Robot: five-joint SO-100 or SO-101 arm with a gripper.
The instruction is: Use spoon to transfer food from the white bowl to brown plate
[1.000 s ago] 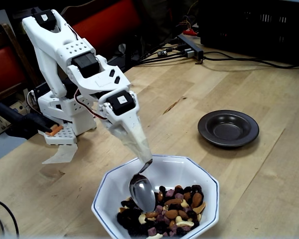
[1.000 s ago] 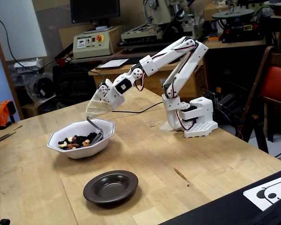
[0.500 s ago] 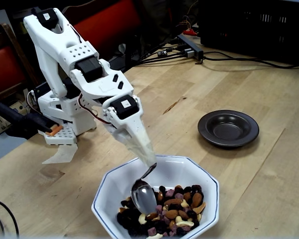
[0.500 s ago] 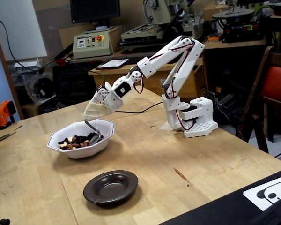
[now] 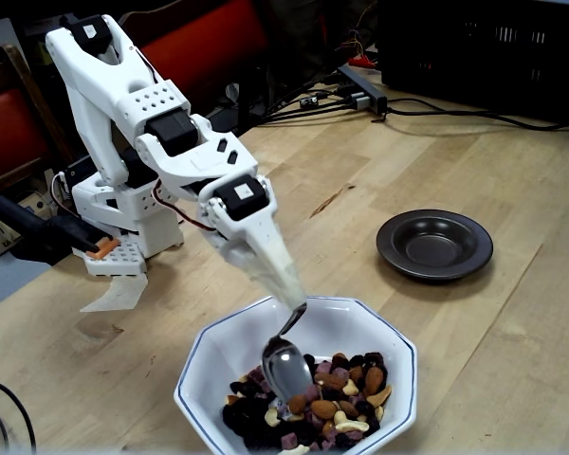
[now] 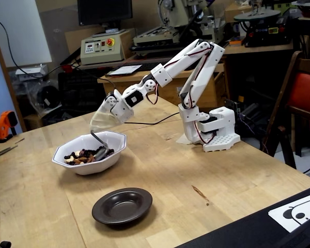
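Observation:
The white bowl (image 5: pixel 216 358) (image 6: pixel 80 165) sits on the wooden table and holds the food (image 5: pixel 337 409) (image 6: pixel 80 155), a mix of nuts, raisins and purple pieces. My gripper (image 5: pixel 289 299) (image 6: pixel 94 129) hangs over the bowl's rim, shut on the handle of the spoon (image 5: pixel 286 365) (image 6: pixel 100 146). The spoon's oval head points down and its tip rests in the food. The brown plate (image 5: pixel 434 244) (image 6: pixel 122 205) lies empty on the table, apart from the bowl.
The arm's white base (image 5: pixel 123 223) (image 6: pixel 214 129) stands on the table behind the bowl. Cables and a black crate (image 5: pixel 484 47) lie at the far edge. A red chair (image 6: pixel 304 98) stands beside the table, and machines fill a bench (image 6: pixel 160 41) behind.
My gripper has pushed the spoon slightly forward in the bowl. The spoon head stayed in the heap of food.

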